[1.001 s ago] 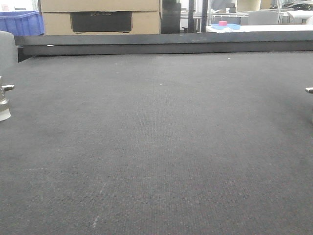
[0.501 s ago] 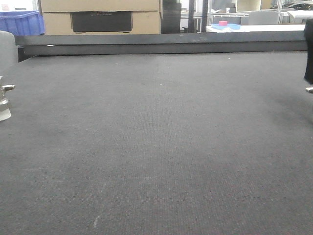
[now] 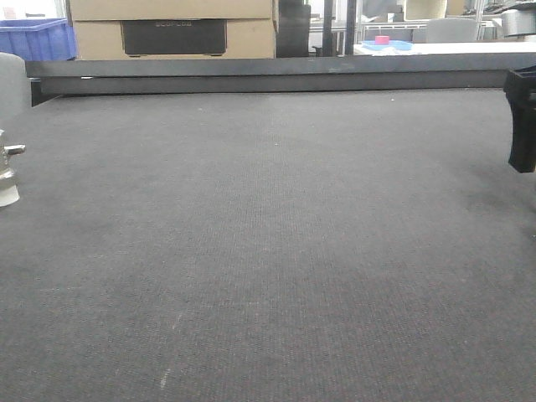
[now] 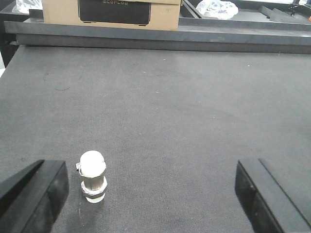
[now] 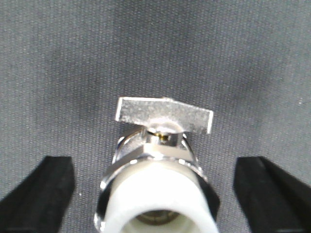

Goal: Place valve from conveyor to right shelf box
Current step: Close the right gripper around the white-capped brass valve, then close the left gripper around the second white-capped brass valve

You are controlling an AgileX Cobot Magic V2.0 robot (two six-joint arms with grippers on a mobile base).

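Chrome-and-white valve (image 5: 158, 170) stands on the conveyor (image 5: 146, 48) between the spread jaws of the right gripper (image 5: 155, 191), not yet grasped. Grasp, lift and transfer all remain. Idle, the left gripper (image 4: 153, 196) gapes empty, a second valve (image 4: 92, 177) near one finger. Shelf box unseen; valve's base cut off.

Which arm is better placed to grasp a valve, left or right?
Right. The right gripper is open and lined up on a valve. The other valve stands off-centre before the left gripper.
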